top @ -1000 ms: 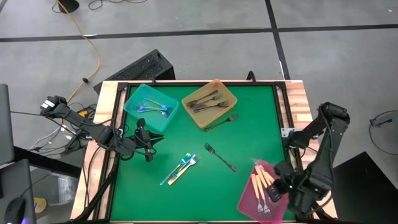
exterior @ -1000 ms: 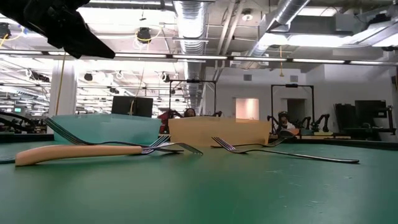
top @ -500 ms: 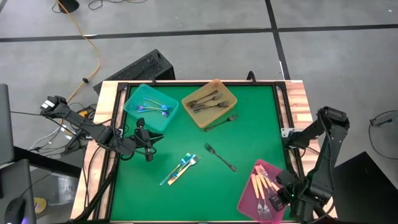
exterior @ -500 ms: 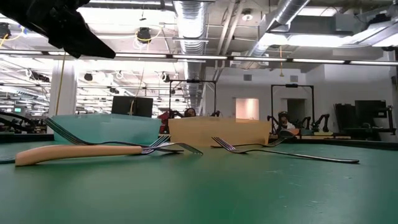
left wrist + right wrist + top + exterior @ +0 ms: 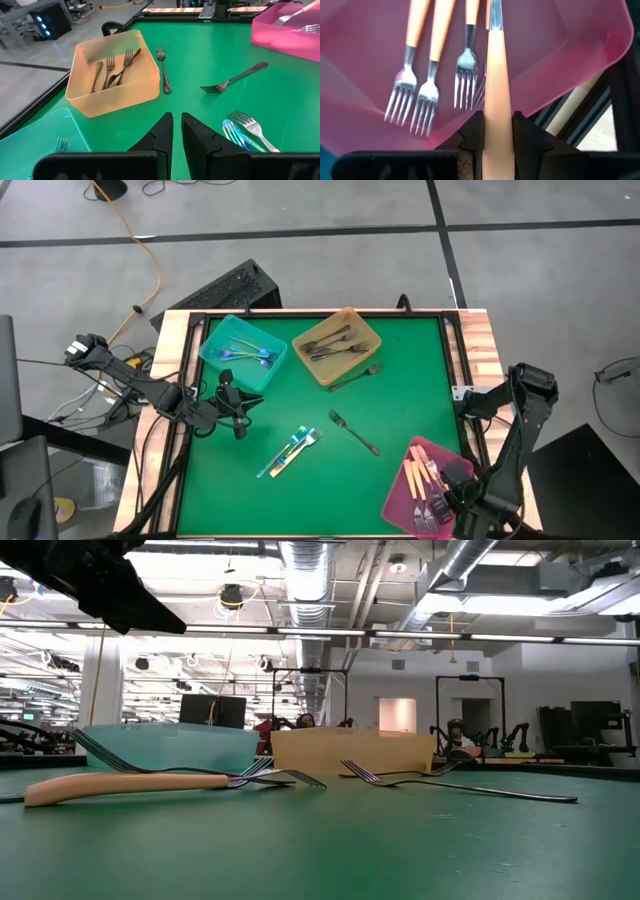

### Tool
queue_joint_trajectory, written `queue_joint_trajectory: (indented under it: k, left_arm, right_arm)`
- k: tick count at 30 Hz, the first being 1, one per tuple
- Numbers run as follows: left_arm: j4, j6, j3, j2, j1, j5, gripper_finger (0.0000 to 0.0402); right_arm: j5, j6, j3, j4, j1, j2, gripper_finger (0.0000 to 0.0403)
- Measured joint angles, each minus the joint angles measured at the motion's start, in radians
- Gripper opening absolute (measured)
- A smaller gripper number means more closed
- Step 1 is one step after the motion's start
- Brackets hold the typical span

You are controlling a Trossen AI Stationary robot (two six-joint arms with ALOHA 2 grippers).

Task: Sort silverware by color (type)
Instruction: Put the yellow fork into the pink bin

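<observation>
Held fork [image 5: 497, 75]: cream handle, clamped in right gripper [image 5: 497, 131] over pink tray [image 5: 400, 490]
Pink tray: four cream-handled forks [image 5: 432, 60] visible
Amber tray [image 5: 350, 320]: dark forks [image 5: 117, 67]
Mat [image 5: 400, 380]: two dark forks, mixed cluster [image 5: 292, 448]
Left gripper [image 5: 177, 131]: closed, empty, beside teal tray [image 5: 215, 360]

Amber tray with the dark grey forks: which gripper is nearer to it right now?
Left. The left gripper hangs over the mat just off the teal tray, a short way from the amber tray. The right gripper is at the pink tray in the opposite corner, holding a cream-handled utensil.
</observation>
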Motion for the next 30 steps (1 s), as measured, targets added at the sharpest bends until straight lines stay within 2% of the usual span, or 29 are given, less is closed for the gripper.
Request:
queue_joint_trajectory:
  k: [30]
  left_arm:
    - [0.0, -0.002, 0.0, 0.0, 0.0, 0.0, 0.0025]
  right_arm:
    - [0.022, 0.016, 0.0, 0.04, -0.138, 0.066, 0.0103]
